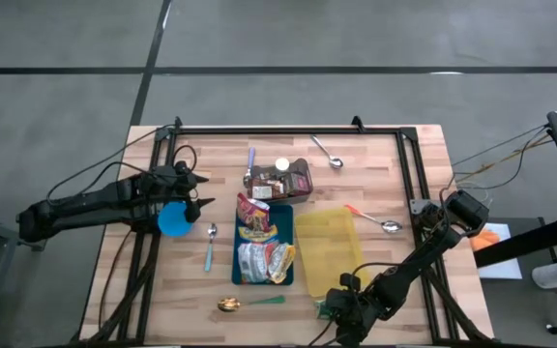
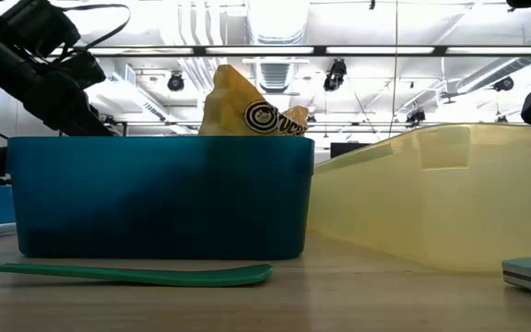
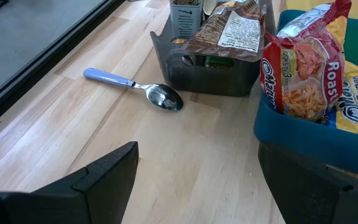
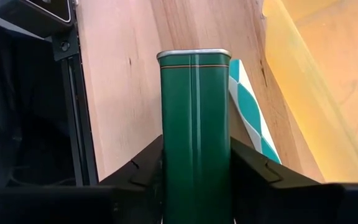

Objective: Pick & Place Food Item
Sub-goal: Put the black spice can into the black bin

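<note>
A flat green tin (image 4: 196, 124) with gold lines stands between the fingers of my right gripper (image 1: 341, 307) at the table's near edge, beside the yellow tray (image 1: 329, 249). A teal-and-white chequered packet (image 4: 248, 109) lies on the wood next to the tin. The blue bin (image 1: 284, 215) at the table's middle holds several food packets (image 1: 259, 246). My left gripper (image 1: 201, 203) waits open at the left, above the wood next to a blue bowl (image 1: 174, 220). My right gripper pinches the green tin by its two broad faces, one finger on each. The fingers slant down from the table's right and run along the tin, whose far end (image 4: 194, 55) sticks out past them. Whether the tin rests on the table, I cannot tell.
A dark bin (image 1: 278, 181) with packets and a jar stands behind the blue bin. Spoons lie about: one blue-handled (image 3: 135, 87), one far back (image 1: 327, 152), one right of the tray (image 1: 380, 222), one green-handled (image 2: 127, 273) at the front. A black frame (image 4: 73, 106) edges the table.
</note>
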